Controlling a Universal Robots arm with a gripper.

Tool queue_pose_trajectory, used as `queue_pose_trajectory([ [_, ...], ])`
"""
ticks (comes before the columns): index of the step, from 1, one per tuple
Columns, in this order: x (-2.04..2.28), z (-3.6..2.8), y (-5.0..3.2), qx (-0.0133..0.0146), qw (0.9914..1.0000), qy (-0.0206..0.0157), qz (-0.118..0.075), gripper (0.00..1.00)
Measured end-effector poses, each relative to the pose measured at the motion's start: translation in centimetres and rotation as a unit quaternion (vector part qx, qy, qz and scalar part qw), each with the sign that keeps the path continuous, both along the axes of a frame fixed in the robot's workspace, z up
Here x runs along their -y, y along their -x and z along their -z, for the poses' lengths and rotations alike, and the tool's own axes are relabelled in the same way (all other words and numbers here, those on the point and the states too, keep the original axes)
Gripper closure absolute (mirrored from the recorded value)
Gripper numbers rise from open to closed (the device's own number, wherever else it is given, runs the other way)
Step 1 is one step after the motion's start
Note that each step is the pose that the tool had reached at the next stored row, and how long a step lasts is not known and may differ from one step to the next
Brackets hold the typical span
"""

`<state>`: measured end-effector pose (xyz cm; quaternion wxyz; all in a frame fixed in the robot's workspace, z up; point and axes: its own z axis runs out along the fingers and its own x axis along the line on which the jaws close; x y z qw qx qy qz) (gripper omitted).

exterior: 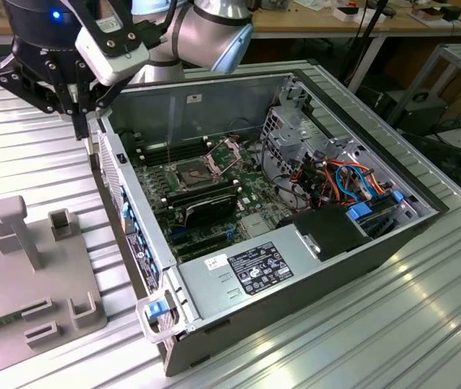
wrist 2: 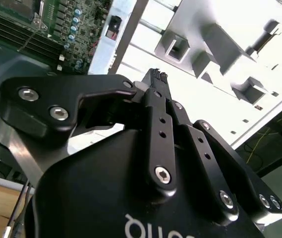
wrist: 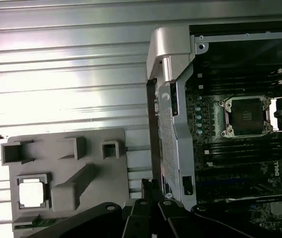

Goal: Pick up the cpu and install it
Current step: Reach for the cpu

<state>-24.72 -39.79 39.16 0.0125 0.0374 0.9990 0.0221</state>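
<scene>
The gripper (exterior: 83, 121) hangs over the left wall of the open case (exterior: 214, 97), near the far corner in the exterior view. In the second wrist view its fingers (wrist 2: 156, 106) look pressed together at the tips with nothing between them, though the angle is steep and I would not swear to it.

The cpu (wrist: 31, 193) lies flat, silver face up, in a square pocket of the grey holder (wrist: 81, 148) in the first wrist view. The holder sits on the ribbed metal table (wrist: 56, 49) just beside the case, and the cpu is well apart from the gripper.

Inside the case the socket (wrist: 245, 115) stands with its metal frame swung open and its dark square bare, between rows of memory slots (wrist: 240, 153).
</scene>
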Motion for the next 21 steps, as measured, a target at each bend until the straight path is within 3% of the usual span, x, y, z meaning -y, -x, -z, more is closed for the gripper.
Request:
queue_pose_trajectory([
  [14, -0.01, 0.08, 3.39, 0.0000, 1.00000, 0.0000, 0.000, 0.89],
  [21, -0.02, 0.13, 5.54, 0.0000, 1.00000, 0.0000, 0.000, 0.89],
])
